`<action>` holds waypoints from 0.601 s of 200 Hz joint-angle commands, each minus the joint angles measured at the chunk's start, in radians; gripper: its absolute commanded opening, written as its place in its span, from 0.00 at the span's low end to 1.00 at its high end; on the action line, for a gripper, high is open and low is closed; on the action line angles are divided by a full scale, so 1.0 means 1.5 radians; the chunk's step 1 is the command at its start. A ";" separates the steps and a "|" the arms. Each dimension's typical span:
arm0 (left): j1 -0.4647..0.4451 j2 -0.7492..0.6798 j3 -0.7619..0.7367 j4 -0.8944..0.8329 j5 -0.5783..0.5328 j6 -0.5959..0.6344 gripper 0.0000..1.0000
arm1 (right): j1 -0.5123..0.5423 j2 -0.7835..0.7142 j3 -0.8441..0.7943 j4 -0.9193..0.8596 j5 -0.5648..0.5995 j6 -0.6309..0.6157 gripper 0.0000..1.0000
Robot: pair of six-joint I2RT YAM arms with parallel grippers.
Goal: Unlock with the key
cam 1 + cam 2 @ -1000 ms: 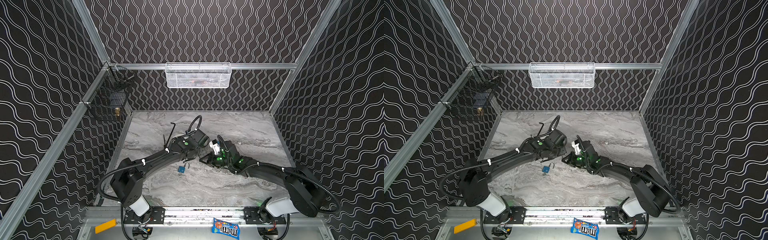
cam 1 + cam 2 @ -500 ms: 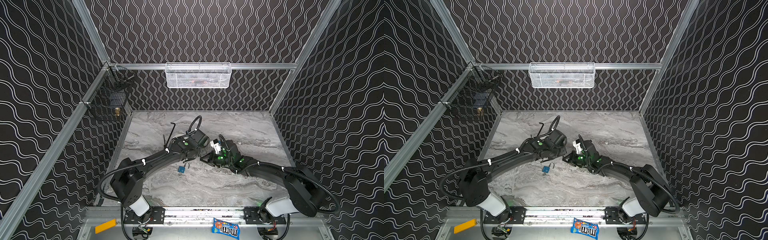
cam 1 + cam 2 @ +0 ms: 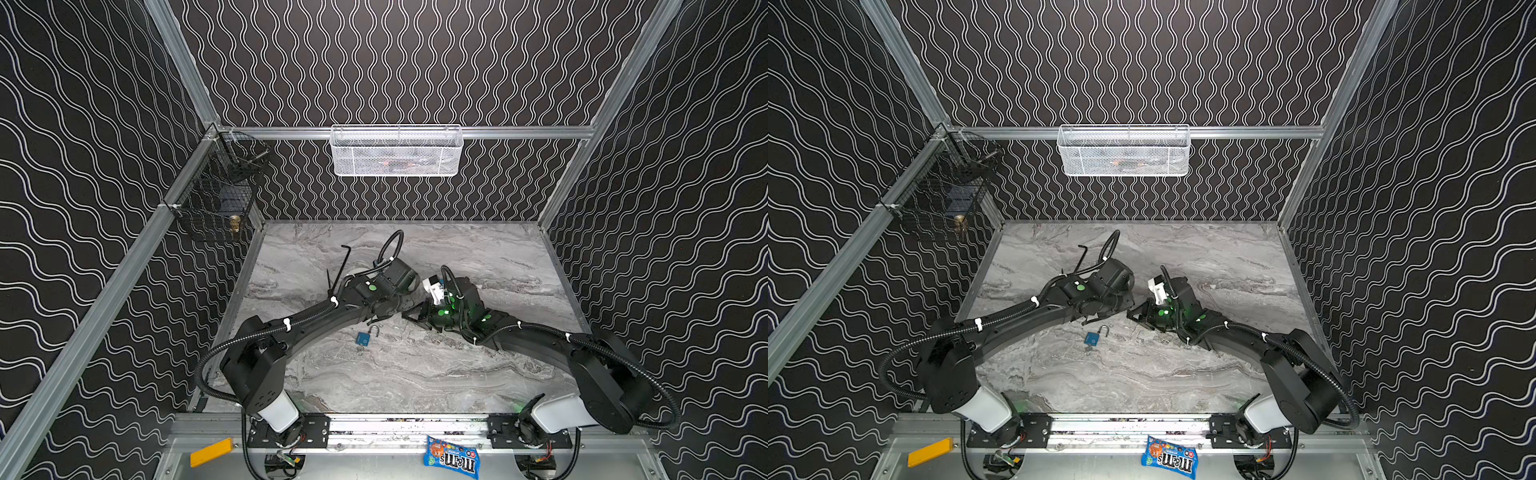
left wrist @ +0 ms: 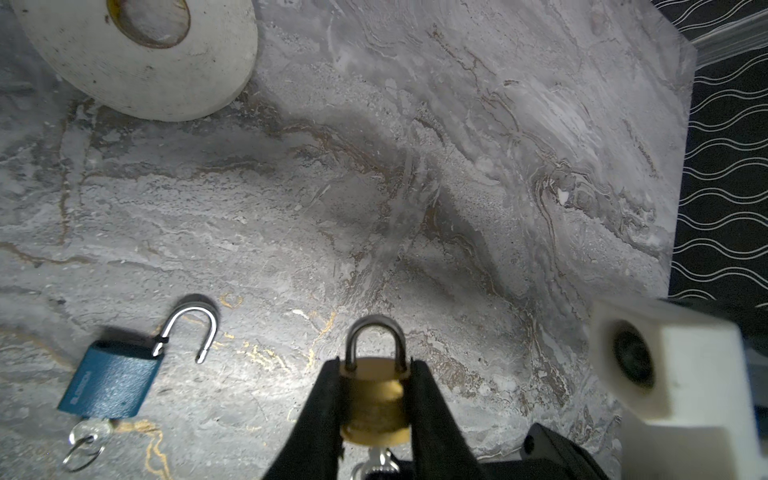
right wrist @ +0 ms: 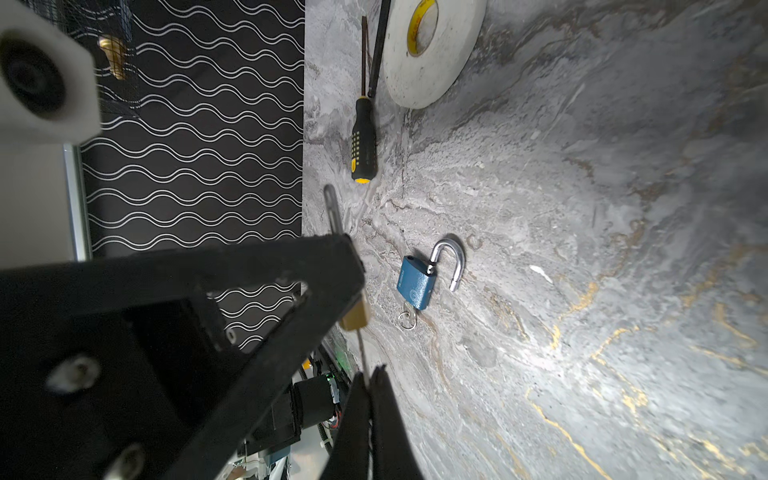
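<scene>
A brass padlock with its shackle closed sits clamped between the black fingers of my left gripper, a little above the marble table. A silver key sticks out of its underside. In the right wrist view the same brass padlock shows past the left gripper's frame, and the key runs edge-on from it into my right gripper, which is shut on it. In both top views the left gripper and the right gripper meet tip to tip at mid-table.
A blue padlock lies just in front of the grippers, shackle open, its own key in it. A white tape roll, a screwdriver and an Allen key lie behind the left arm. A white basket and a black wire basket hang on the walls.
</scene>
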State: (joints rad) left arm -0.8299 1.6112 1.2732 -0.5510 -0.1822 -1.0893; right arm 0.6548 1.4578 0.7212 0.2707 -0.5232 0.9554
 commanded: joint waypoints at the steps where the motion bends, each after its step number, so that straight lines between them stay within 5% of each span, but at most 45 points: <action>1: -0.002 -0.014 -0.008 -0.018 0.007 -0.004 0.00 | -0.002 -0.009 0.016 0.003 0.013 -0.017 0.00; 120: -0.037 -0.029 -0.013 -0.018 0.071 0.000 0.00 | -0.030 -0.021 0.037 0.022 -0.005 -0.013 0.00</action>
State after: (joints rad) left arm -0.8734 1.5833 1.2667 -0.5331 -0.1928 -1.0924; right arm 0.6193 1.4345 0.7544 0.2039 -0.5785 0.9348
